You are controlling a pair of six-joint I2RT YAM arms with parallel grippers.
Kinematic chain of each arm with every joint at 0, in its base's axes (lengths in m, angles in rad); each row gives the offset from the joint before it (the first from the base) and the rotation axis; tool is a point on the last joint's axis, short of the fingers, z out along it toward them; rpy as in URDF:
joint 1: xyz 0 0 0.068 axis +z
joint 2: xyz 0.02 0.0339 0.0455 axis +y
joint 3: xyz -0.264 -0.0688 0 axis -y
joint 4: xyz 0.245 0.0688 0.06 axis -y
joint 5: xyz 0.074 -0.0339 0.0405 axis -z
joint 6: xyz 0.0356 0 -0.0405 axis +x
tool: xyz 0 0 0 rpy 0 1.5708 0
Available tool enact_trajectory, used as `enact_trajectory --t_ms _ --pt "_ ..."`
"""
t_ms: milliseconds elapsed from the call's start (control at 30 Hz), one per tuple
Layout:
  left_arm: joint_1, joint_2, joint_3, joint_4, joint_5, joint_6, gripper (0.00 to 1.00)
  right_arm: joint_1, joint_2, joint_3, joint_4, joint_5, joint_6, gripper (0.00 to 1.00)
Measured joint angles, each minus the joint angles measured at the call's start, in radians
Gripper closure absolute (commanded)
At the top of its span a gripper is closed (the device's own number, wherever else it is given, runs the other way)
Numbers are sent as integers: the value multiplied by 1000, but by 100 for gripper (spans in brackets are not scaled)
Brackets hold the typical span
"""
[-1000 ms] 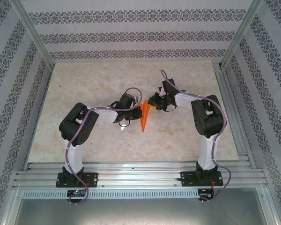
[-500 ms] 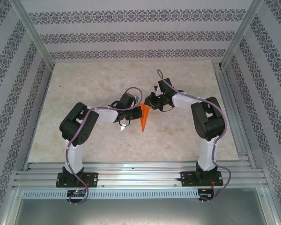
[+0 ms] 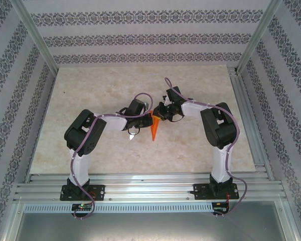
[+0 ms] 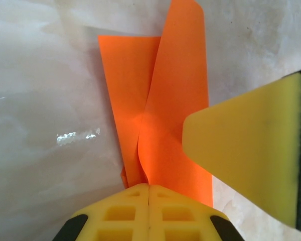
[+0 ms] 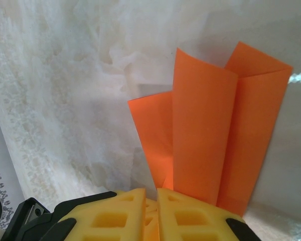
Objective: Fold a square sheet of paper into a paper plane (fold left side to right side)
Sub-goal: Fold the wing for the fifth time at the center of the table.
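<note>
Bright orange paper wedge (image 3: 153,128), thin and creased, now reached by the black right gripper (image 3: 158,116), a short gap away a second ago, since drawn in leftward. Wedge at mid-table on the beige marbled tabletop (image 3: 90,90), narrow tip toward the near edge, wide far end lifted and splayed into upright flaps. Yellow ribbed fingers (image 5: 190,216) pinched on those flaps. Left gripper (image 4: 149,187) clamped tight on the paper too. Both forearms angled inward, wrists nearly meeting.

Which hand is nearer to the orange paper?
Neither: both are on it. The left hand pinches the orange paper from its left; the right hand grips it from the right.
</note>
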Motion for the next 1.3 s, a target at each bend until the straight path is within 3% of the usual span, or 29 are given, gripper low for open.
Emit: enact_trajectory --t_ms 1300 --pt "1 36 51 -11 -18 -88 100 -14 15 -73 127 0 45 86"
